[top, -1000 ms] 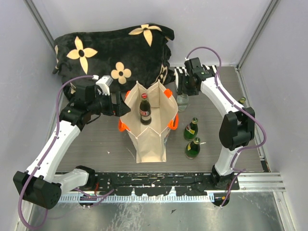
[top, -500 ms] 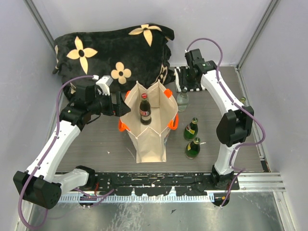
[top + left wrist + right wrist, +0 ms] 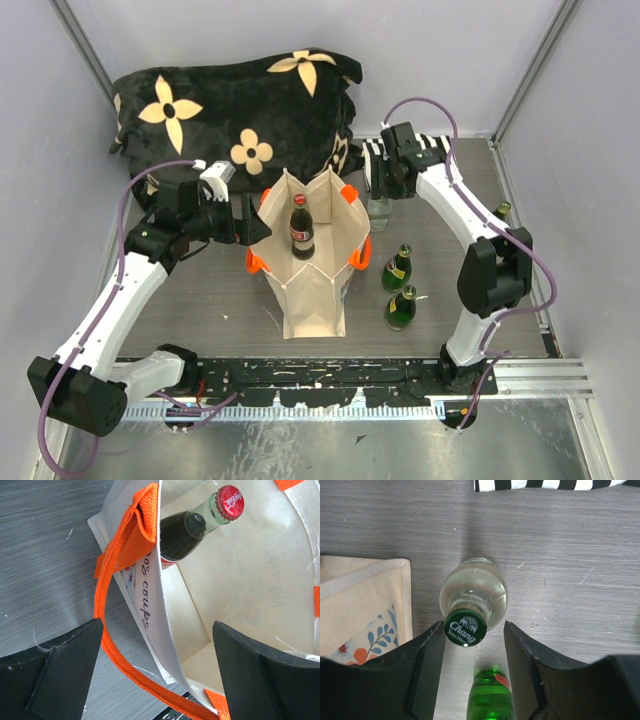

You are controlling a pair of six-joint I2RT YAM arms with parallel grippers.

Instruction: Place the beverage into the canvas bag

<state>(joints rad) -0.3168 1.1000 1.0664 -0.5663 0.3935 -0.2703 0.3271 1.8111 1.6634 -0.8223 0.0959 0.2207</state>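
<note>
A plush black cushion [image 3: 235, 100] with cream flowers lies at the far left of the grey, wood-grained table [image 3: 200, 290]. The left gripper [image 3: 156, 630] stands wide open. Its two black fingers straddle the left wall of the canvas bag [image 3: 312, 300] without pressing it, one outside and one over the inside. One flat, woven orange handle [image 3: 117, 555] loops between them.

The bag is stiff beige cloth, upright and open-mouthed, in the middle of the table. Inside it stands one dark glass cola bottle [image 3: 190, 527] with a red crimped cap.

Just right of the bag stands one round clear bottle [image 3: 474, 592] with a green cap. The right gripper [image 3: 474, 625] hangs over it with its jaws parted. The fingers flank the cap closely; whether either touches it cannot be told.

Nearer the bases, two green glass bottles [image 3: 398, 268] [image 3: 401, 307] stand upright side by side. One black-and-white striped cloth [image 3: 545, 484] lies beyond the clear bottle.
</note>
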